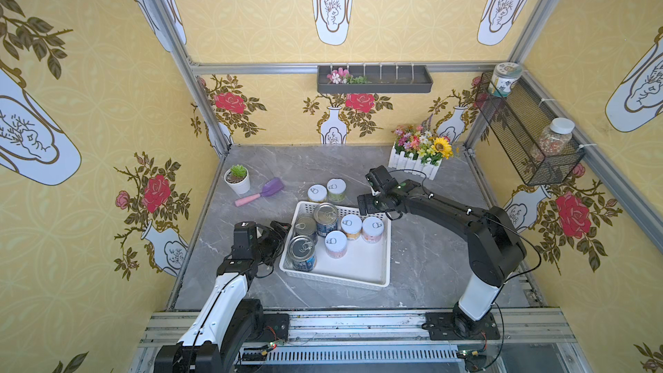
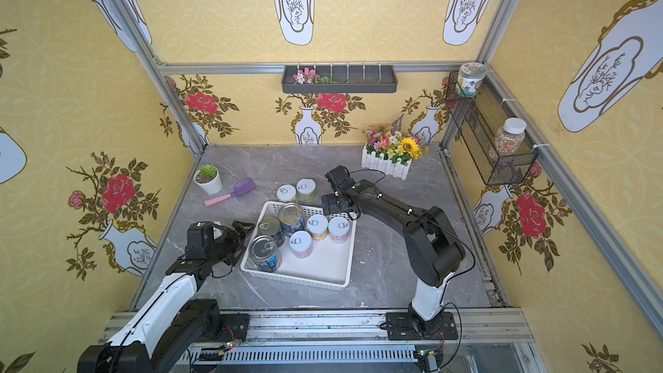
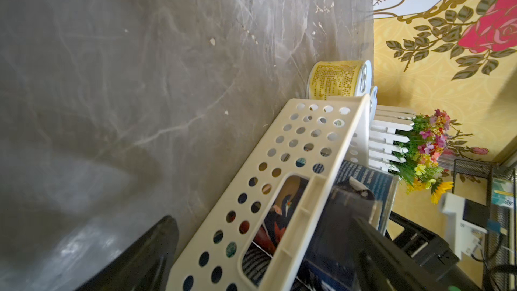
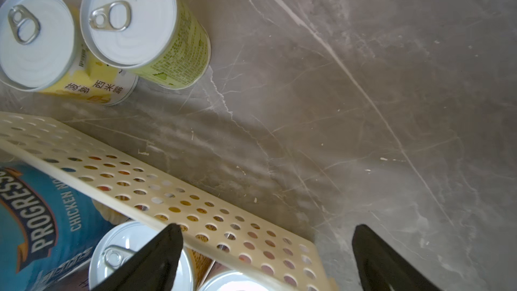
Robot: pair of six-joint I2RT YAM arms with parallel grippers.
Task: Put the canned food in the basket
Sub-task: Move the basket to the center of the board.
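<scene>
The right fingers (image 4: 156,258) are spread wide and grip nothing. In the right wrist view one finger hangs above the white-lidded cans (image 4: 123,250) inside the basket (image 4: 195,214). The other hangs above the bench (image 4: 363,107) outside it, and the corner of the basket's perforated wall lies between them. Just ahead of these fingers, past the basket's far wall, two more cans stand upright on the bench, close side by side: a yellow-labelled can (image 4: 36,37) and a green-labelled can (image 4: 128,18).

The left fingers (image 3: 145,256) are also wide apart and grip nothing. In the left wrist view the basket's side wall rises between them. One finger is outside, over the bench. The other shows past the rim, in front of a blue label. Whether either finger touches the wall cannot be told.

Between the two pairs of fingers, both top views show the basket flat on the bench with six cans upright in it. Three silver-topped cans (image 1: 302,252) stand along the side next to the left fingers. The three white-lidded ones stand nearer the right fingers.

Well beyond the left fingers lie a purple scoop (image 1: 263,190) and a potted succulent (image 1: 237,179). Behind the right fingers stands a flower box (image 1: 416,163).
</scene>
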